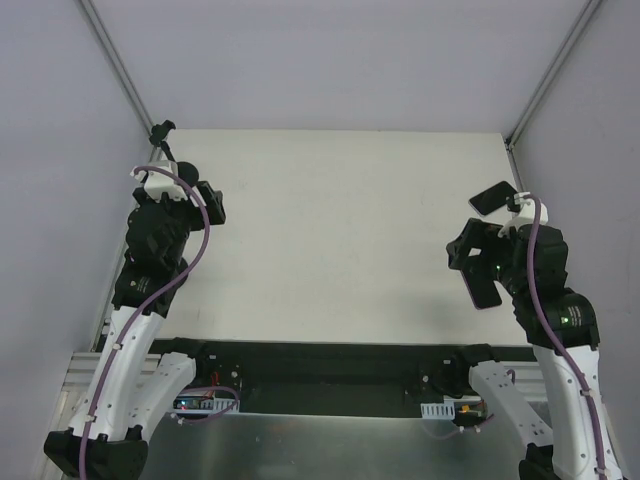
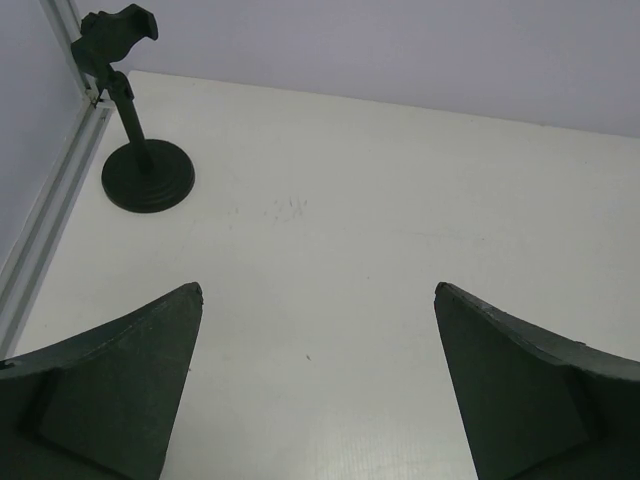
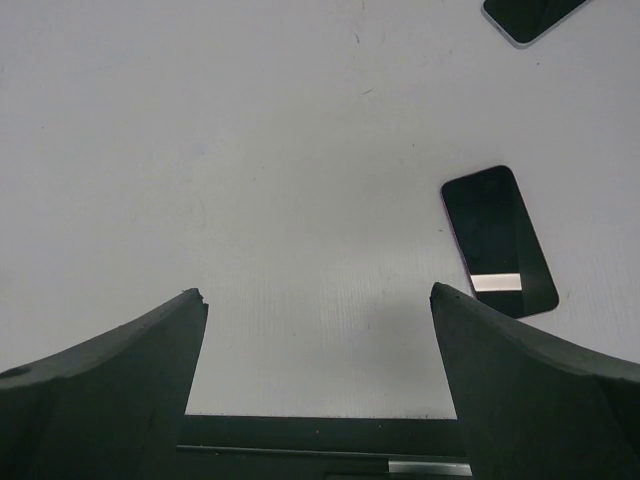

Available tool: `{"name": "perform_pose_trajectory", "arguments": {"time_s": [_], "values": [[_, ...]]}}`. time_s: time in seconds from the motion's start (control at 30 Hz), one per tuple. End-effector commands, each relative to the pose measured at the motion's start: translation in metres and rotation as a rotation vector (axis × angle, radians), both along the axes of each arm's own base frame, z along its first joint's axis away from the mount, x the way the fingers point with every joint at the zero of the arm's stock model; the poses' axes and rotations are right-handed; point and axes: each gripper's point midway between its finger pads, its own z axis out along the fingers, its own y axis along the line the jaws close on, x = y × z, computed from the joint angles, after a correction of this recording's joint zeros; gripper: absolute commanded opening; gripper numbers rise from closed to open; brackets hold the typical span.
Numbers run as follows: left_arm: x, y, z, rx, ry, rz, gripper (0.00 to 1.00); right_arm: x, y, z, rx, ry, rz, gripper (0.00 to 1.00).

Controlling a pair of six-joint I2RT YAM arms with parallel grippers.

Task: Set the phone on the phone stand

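Showing two arms poised over a white table [image 1: 330, 240], with the work not yet begun. The left gripper [image 2: 318, 290] is hanging released, its two dark fingers [image 2: 120, 380] spread wide with only tabletop between them. The phone stand [image 2: 148, 178] is standing upright at the far left corner of the table, just beside the metal rail [image 2: 55, 220]. Its round base is resting flat and the clip on its stem is carrying nothing. In the overhead view the stand [image 1: 161, 133] is only partly showing, its base being hard to make out against the left arm.

The right gripper [image 3: 318, 293] is also hanging unclenched, jaws wide apart and grasping nothing. The phone [image 3: 498, 240] is lying flat on the table, screen up, near the table's front edge and just off the right-hand finger [image 3: 540, 390]. It is well apart from the stand. A pale bar of reflected light is crossing the lower part of its screen.

A second phone [image 3: 530, 15] is being cut off by the top edge of the right wrist view, so only one end is showing. Overhead, two dark rectangles are lying beside the right arm; these are the two phones.
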Motion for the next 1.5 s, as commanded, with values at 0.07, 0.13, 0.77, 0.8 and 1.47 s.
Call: {"name": "perform_pose_trajectory", "arguments": {"time_s": [0.07,0.13,0.77,0.8,1.47], "values": [[0.005,0.001,0.017,-0.029,-0.035,0.027,0.99,-0.007,-0.005,-0.005,0.01,0.009,-0.038,0.96],[0.006,-0.001,0.018,-0.073,-0.017,0.033,0.99,-0.009,-0.004,-0.002,0.017,-0.01,-0.031,0.96],[-0.097,0.04,-0.035,-0.352,0.249,0.368,0.99,-0.01,0.022,-0.014,0.075,-0.014,0.116,0.96],[-0.098,0.044,-0.037,-0.361,0.257,0.395,0.99,-0.01,0.023,-0.015,0.078,-0.01,0.117,0.96],[-0.052,0.03,-0.067,-0.861,0.365,0.362,0.99,-0.012,0.025,-0.022,0.064,-0.01,0.152,0.96]]}}
